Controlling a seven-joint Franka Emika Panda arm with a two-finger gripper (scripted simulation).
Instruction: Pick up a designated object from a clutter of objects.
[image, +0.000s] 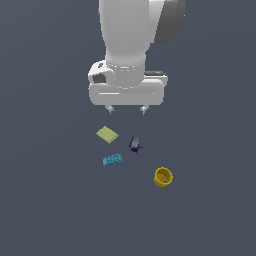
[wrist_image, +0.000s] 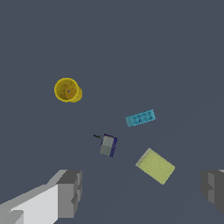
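The pale yellow-green flat square plate lies flat on the grey floor; it also shows in the wrist view. My gripper hangs above the clutter, open and empty, with the plate a little below and toward the exterior view's left of it. In the wrist view the two grey fingers stand wide apart at the frame's edge, and the plate lies between them, nearer one finger. The cyan studded brick, the small dark purple-grey piece and the yellow round cup lie nearby.
The floor is a plain dark grey surface all around the four items. The arm's white body rises above the gripper and hides the area behind it.
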